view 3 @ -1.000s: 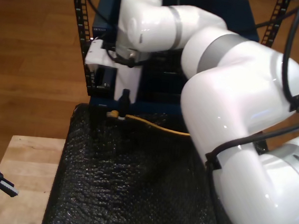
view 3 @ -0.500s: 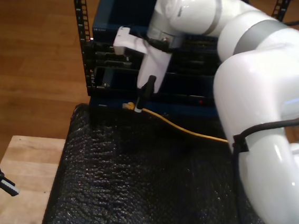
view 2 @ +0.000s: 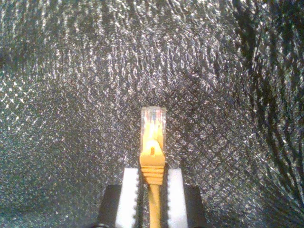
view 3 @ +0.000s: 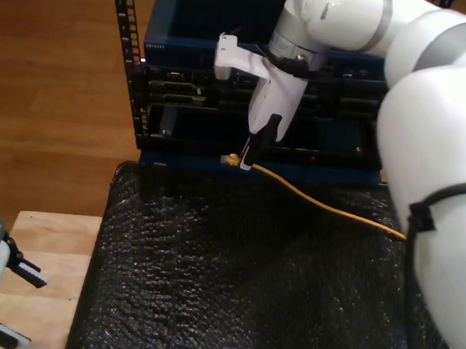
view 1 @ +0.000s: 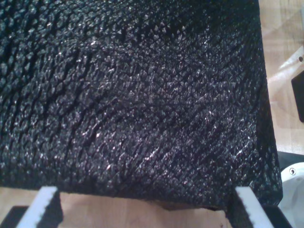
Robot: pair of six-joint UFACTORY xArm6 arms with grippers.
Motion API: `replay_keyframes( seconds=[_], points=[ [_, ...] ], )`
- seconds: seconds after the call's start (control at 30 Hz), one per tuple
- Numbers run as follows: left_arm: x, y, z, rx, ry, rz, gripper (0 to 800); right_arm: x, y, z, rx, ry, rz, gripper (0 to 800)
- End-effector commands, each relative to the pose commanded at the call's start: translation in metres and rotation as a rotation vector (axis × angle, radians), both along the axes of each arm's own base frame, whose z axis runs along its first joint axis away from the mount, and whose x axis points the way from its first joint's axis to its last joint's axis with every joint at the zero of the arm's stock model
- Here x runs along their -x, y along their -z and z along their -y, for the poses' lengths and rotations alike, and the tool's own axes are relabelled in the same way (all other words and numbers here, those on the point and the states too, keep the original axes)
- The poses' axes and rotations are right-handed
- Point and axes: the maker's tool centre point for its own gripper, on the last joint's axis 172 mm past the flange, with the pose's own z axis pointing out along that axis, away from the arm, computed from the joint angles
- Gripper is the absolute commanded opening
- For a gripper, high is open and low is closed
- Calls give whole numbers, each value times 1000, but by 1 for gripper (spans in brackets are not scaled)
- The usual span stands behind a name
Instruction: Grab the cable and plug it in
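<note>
Cable (view 2: 153, 142) in my second hand (view 2: 153, 190).

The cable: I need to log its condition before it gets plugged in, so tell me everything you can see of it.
The cable is thin and yellow-orange, ending in a clear plastic plug with a yellow strain-relief boot behind it. My second end effector is shut on that boot, the plug sticking out beyond the white fingers. In the exterior view the held tip hangs just above the black textured mat, in front of the dark equipment rack. The rest trails over the mat toward that view's right edge.
</note>
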Motion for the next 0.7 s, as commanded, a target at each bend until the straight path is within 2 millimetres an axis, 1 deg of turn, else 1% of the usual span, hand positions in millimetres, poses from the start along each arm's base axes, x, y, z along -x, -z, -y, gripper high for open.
replay_keyframes(
  seconds=[0.13,0.2,0.3,0.4,0.47,0.53,0.6,0.7],
  points=[
    [-2,-1,2,-2,0,-6,800,11,0,7,-1,-8,3,6],
    [-2,-1,4,-3,2,-10,800,15,-5,8,-11,-32,23,6],
    [-3,-1,12,-2,18,-19,800,22,-7,11,-23,-34,34,6],
    [-8,-4,23,14,14,-19,800,28,-12,23,-33,-28,40,6],
    [-10,-6,30,27,15,-18,800,37,-15,21,-61,-42,38,6],
    [-13,-8,36,37,18,-15,800,41,-21,21,-93,-42,53,6],
    [-16,-10,43,50,20,-11,800,46,-27,28,-109,-29,61,7],
    [-23,-16,54,76,19,2,800,55,-30,41,-111,-10,61,6]
  ],
)
